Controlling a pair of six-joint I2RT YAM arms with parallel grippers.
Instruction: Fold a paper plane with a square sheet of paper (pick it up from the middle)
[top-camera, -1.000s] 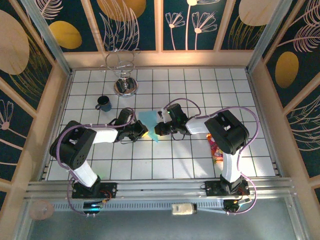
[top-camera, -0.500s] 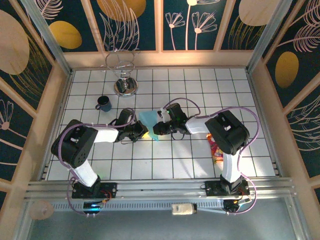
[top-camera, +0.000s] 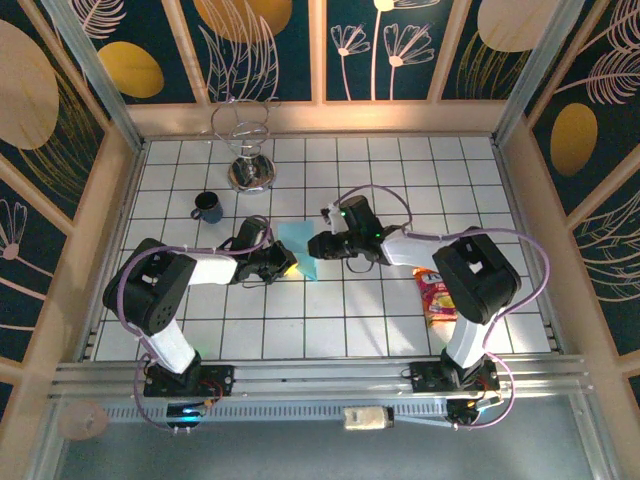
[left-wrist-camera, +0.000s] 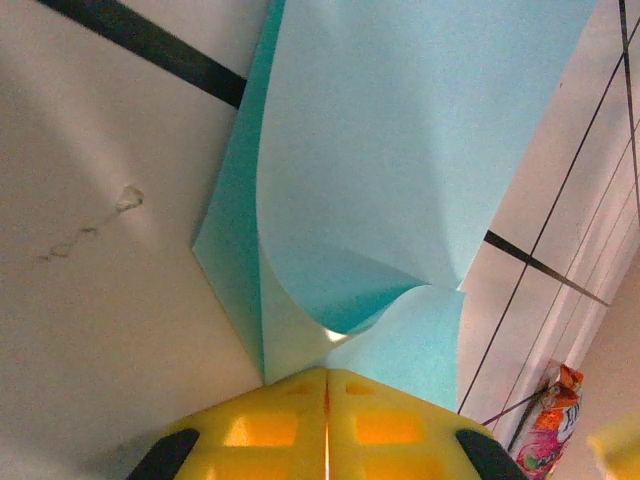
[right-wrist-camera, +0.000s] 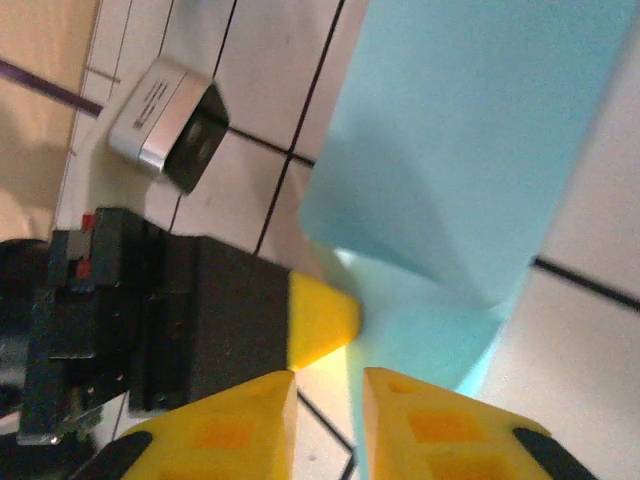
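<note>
Nearest my bases, off right: orange-red crinkly snack packet flat on white tiled table. Farther out, my left gripper clamped tight on near edge of thin light-blue paper sheet, partly folded, mid-table. My right gripper just beside sheet's right edge, fingers narrowly parted, gripping nothing. Beyond: dark blue mug, then wire stand.

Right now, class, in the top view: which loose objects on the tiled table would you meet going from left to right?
mug → wire stand → paper → packet
</note>
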